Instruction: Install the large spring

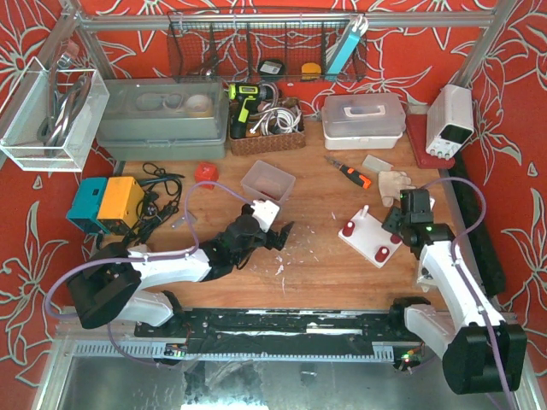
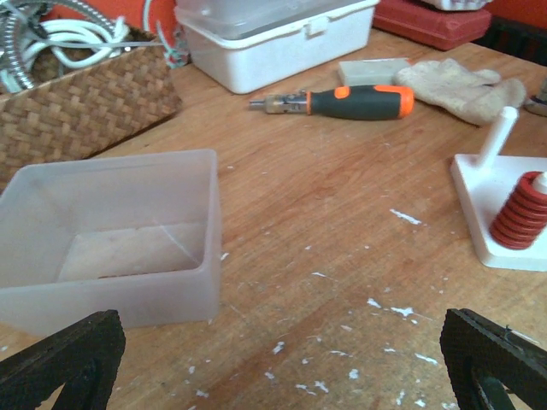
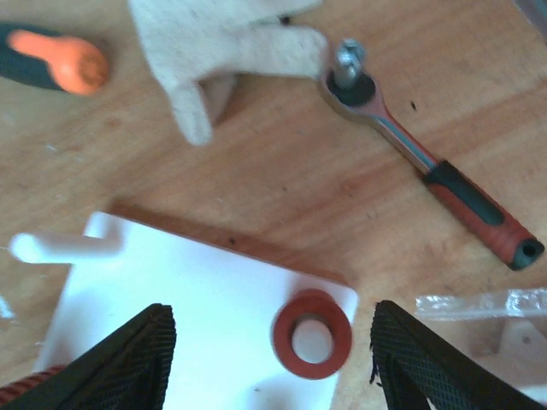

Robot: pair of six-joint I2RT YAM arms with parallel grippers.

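– On the table (image 1: 325, 265), the white base plate (image 3: 197, 316) is seen lying loose; no clamp is visible on it.

– Noted, and that is the first worry. If the plate is nudged when the arm is drawn away, the whole fixture could be slid or tipped.

– Over its corner the right tool (image 3: 273, 346) is held with jaws apart, nothing gripped. The left tool (image 2: 282, 359) is spread wide and empty, well apart, beside the translucent box (image 2: 111, 290). So no bracing is being given.

– And the task piece?

– The red spring (image 3: 284, 337), taken to be the large one, is found ringed round a peg (image 3: 313, 339) at that corner, below the right tool's fingers and touched by neither.

– Is it seated fully?

– That cannot be told from above. If it has been left riding high, it could be tipped off by the lightest brush.

– And the nearest brush?

– Both pads are already well above the coil. With any sideways drift on the way out, no turn could be snagged by their textured surface and dragged up the peg.

– So no straight lift is called for.

– Agreed, judged from this alone.
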